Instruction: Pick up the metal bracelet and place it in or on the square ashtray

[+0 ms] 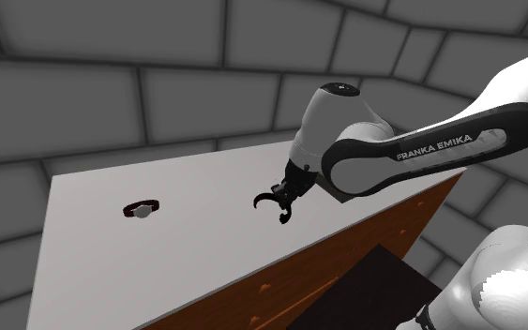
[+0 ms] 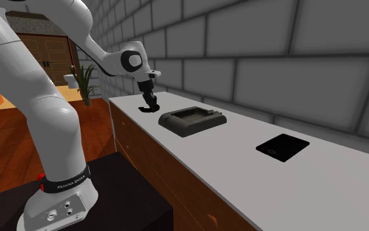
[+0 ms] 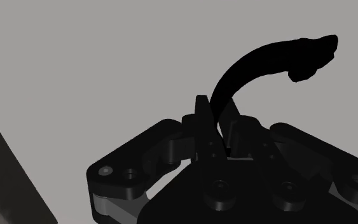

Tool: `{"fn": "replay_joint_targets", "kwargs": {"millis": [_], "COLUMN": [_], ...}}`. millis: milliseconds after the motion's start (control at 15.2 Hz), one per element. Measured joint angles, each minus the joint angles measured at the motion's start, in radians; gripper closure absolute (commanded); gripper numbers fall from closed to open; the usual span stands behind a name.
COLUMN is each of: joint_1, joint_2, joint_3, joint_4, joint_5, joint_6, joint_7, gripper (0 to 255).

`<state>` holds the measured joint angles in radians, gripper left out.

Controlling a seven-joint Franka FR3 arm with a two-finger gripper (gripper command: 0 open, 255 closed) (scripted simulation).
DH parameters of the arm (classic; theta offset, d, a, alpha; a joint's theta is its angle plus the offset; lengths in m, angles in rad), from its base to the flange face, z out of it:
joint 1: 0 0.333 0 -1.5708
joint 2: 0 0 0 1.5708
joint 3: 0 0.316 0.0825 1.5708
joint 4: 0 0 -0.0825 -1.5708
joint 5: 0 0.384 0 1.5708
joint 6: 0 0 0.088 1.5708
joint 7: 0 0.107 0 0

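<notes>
Firmly pinched in the tool (image 3: 217,121), the black bracelet (image 3: 247,62) arcs out sideways.

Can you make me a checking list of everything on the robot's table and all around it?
Surface: white counter top with a wooden front below.
Job's things: black curved bracelet clasped in the gripper, not yet at the ashtray; dark grey square ashtray sitting on the counter.
Clutter: flat black square on the counter; small dark red band with a pale piece, lying apart from the gripper.
Grippers: black gripper shut on the bracelet.
Cables: nothing seen.
Surroundings: grey block wall, potted plant, wood floor.
</notes>
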<state>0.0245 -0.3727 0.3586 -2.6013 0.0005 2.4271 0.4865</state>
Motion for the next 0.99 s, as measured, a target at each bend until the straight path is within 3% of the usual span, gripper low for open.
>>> {"fn": "replay_joint_targets", "kwargs": {"millis": [990], "joint_1": [0.014], "joint_2": [-0.087], "joint_3": [-0.032], "joint_4": [0.111], "joint_5": [0.024], "joint_6": [-0.195], "joint_7": [-0.038], "gripper": [255]}}
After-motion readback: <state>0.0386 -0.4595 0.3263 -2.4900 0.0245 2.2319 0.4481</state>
